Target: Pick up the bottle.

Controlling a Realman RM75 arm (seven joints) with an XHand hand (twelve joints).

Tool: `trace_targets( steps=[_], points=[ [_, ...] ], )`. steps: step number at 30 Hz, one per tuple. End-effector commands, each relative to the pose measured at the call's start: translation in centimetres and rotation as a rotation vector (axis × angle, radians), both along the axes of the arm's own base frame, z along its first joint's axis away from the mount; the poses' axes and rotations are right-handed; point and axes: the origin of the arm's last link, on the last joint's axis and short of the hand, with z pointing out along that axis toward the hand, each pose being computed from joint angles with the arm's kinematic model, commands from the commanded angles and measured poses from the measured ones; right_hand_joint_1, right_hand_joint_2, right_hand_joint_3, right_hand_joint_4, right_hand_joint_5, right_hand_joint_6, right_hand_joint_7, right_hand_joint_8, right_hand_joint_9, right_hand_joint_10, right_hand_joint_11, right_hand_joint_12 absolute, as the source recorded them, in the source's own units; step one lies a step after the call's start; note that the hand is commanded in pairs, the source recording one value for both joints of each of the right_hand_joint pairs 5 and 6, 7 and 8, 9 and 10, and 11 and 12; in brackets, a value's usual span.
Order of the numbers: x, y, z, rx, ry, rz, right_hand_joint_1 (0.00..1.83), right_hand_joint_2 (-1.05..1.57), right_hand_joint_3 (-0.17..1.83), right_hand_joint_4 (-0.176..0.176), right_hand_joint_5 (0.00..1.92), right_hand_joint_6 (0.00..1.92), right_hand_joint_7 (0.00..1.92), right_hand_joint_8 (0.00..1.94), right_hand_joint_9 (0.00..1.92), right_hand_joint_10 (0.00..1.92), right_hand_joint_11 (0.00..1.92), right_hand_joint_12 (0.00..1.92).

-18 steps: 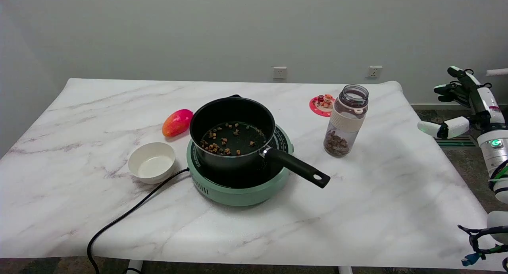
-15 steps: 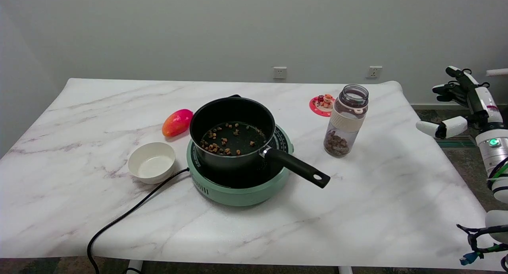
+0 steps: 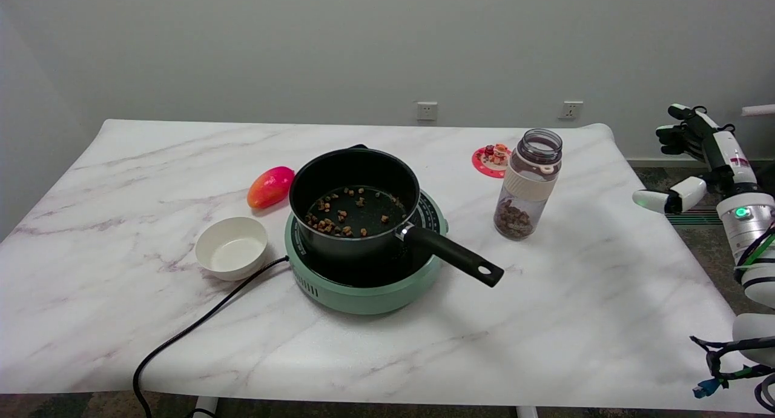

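Your right hand (image 3: 702, 157) hangs off the table's right edge, fingers spread and holding nothing, well apart from the bottle (image 3: 528, 184).

From the left on the marble table (image 3: 581, 321) you have a white bowl (image 3: 232, 247), a mango (image 3: 270, 186), then a black pot (image 3: 357, 205) with brown bits sitting on a green hotplate (image 3: 363, 285) whose cord (image 3: 181, 336) trails off the near edge. The open bottle stands upright to the right, beside a small red coaster (image 3: 490, 160).
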Motion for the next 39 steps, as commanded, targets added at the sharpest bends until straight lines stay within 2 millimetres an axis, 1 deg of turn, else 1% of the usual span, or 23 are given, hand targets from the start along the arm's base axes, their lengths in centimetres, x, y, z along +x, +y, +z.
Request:
trace_targets(
  steps=[1, 3, 6, 10, 12, 14, 16, 18, 19, 23, 25, 27, 28, 32, 36, 39],
  points=[
    [-0.5, 1.2, 1.1, 0.026, -0.233, 0.097, 1.28, -0.80, 1.24, 0.000, 0.23, 0.23, 0.53, 0.53, 0.52, 0.52, 0.58, 0.58],
    [-1.2, 1.5, 0.9, 0.078, -0.367, 0.154, 1.28, -0.88, 1.23, 0.000, 0.21, 0.21, 0.51, 0.51, 0.51, 0.51, 0.57, 0.57],
    [-1.4, 1.8, 0.7, 0.107, -0.386, 0.178, 1.28, -0.89, 1.17, 0.000, 0.18, 0.18, 0.49, 0.49, 0.49, 0.49, 0.57, 0.57],
    [-2.4, 2.0, -0.2, 0.187, -0.529, 0.230, 1.26, -0.85, 1.16, 0.000, 0.15, 0.15, 0.48, 0.48, 0.48, 0.48, 0.55, 0.55],
    [-2.9, 1.9, -1.1, 0.238, -0.592, 0.250, 1.24, -0.84, 1.18, 0.000, 0.14, 0.14, 0.47, 0.47, 0.47, 0.47, 0.55, 0.55],
    [-3.9, 1.9, -2.3, 0.272, -0.673, 0.280, 1.23, -0.82, 1.20, 0.000, 0.16, 0.16, 0.48, 0.48, 0.48, 0.48, 0.55, 0.55],
    [-5.0, 1.7, -3.4, 0.265, -0.694, 0.284, 1.21, -0.79, 1.19, 0.000, 0.16, 0.16, 0.48, 0.48, 0.48, 0.48, 0.55, 0.55],
    [-5.8, 1.4, -4.3, 0.257, -0.692, 0.271, 1.20, -0.76, 1.13, 0.000, 0.15, 0.15, 0.48, 0.48, 0.48, 0.48, 0.55, 0.55],
    [-6.5, 1.2, -5.1, 0.258, -0.690, 0.255, 1.20, -0.75, 1.10, 0.000, 0.14, 0.14, 0.48, 0.48, 0.47, 0.47, 0.55, 0.55],
    [-8.0, -0.3, -7.8, 0.272, -0.696, 0.238, 1.19, -0.73, 1.08, 0.000, 0.14, 0.14, 0.47, 0.47, 0.47, 0.47, 0.54, 0.54],
    [-8.4, -1.1, -9.0, 0.280, -0.696, 0.240, 1.19, -0.73, 1.08, 0.000, 0.13, 0.13, 0.47, 0.47, 0.47, 0.47, 0.54, 0.54],
    [-8.6, -1.9, -9.7, 0.287, -0.701, 0.243, 1.19, -0.70, 1.07, 0.000, 0.13, 0.13, 0.49, 0.49, 0.47, 0.47, 0.54, 0.54],
    [-8.8, -2.3, -10.2, 0.296, -0.711, 0.237, 1.19, -0.67, 1.03, 0.000, 0.13, 0.13, 0.50, 0.50, 0.48, 0.48, 0.55, 0.55],
    [-9.0, -3.4, -10.6, 0.314, -0.707, 0.208, 1.19, -0.68, 1.02, 0.000, 0.12, 0.12, 0.52, 0.52, 0.49, 0.49, 0.55, 0.55],
    [-8.1, -5.2, -11.2, 0.379, -0.662, 0.197, 1.20, -0.77, 1.08, 0.000, 0.12, 0.12, 0.51, 0.51, 0.48, 0.48, 0.54, 0.54],
    [-7.5, -6.0, -11.6, 0.405, -0.636, 0.195, 1.20, -0.80, 1.10, 0.000, 0.13, 0.13, 0.51, 0.51, 0.48, 0.48, 0.54, 0.54]
  ],
)
